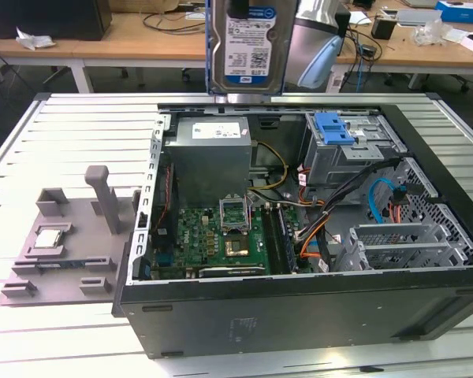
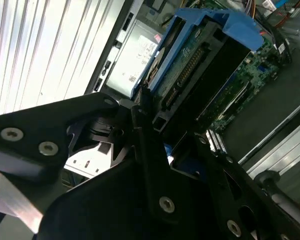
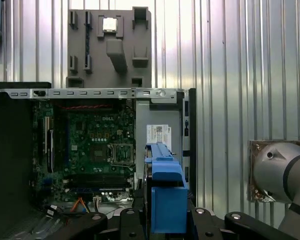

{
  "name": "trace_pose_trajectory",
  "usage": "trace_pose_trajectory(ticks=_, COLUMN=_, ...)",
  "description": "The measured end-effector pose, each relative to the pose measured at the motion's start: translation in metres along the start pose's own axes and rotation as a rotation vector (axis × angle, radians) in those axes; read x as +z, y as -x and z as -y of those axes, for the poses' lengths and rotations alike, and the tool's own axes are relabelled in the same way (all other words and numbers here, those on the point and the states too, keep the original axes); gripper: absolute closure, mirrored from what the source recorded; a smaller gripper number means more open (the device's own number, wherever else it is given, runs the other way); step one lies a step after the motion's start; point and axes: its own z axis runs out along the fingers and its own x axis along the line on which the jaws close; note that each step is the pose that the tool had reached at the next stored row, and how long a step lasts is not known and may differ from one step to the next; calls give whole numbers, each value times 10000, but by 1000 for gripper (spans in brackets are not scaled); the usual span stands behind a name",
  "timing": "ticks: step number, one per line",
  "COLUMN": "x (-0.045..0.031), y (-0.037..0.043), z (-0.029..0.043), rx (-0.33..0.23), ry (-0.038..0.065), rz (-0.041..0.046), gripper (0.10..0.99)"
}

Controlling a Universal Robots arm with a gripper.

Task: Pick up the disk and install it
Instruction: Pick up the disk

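1. My hand (image 3: 165, 216) is clamped shut on the disk (image 1: 251, 47), squeezing either side of its blue bracket (image 3: 166, 200). Imo gripping the plastic frame beats pinching the bare metal faces, since it's less likely to slip.
2. The disk hangs on edge in the air, well above the far wall of the PC case (image 1: 299, 311), w/ its label facing the exterior cam. Nothing touches it but me.
3. The case lies on its side on the ribbed counter (image 1: 31, 339) w/ the side panel off, so the guts are reachable from straight above.
4. In the first wrist view I'm looking down the disk's thin edge. It's roughly over the power supply (image 3: 162, 117), w/ the motherboard (image 3: 97, 145) just beside that.
5. The drive cage (image 1: 355, 157), w/ a blue piece (image 1: 333, 128) on top, sits toward the exterior view's right. The disk isn't over it, so the pick looks done and the install doesn't.
6. The grey parts tray (image 1: 71, 236) w/ the small chip (image 1: 49, 239) sits beside the case on the exterior view's left, well apart from me.
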Motion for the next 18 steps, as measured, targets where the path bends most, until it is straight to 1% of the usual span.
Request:
trace_pose_trajectory(ticks=2, x=-3, y=1, z=84, rx=1, ry=1, rz=0, gripper=722)
trace_pose_trajectory(ticks=5, x=-6, y=2, z=185, rx=2, ry=2, rz=0, gripper=722)
trace_pose_trajectory(ticks=7, x=-10, y=4, z=336, rx=0, ry=4, rz=0, gripper=722)
trace_pose_trajectory(ticks=8, x=-11, y=4, z=393, rx=1, ry=6, rz=1, gripper=722)
trace_pose_trajectory(ticks=9, x=-12, y=5, z=428, rx=0, ry=6, rz=0, gripper=722)
trace_pose_trajectory(ticks=15, x=-13, y=4, z=438, rx=1, ry=5, rz=1, gripper=722)
trace_pose_trajectory(ticks=18, x=-13, y=-20, z=438, rx=0, ry=6, rz=1, gripper=722)
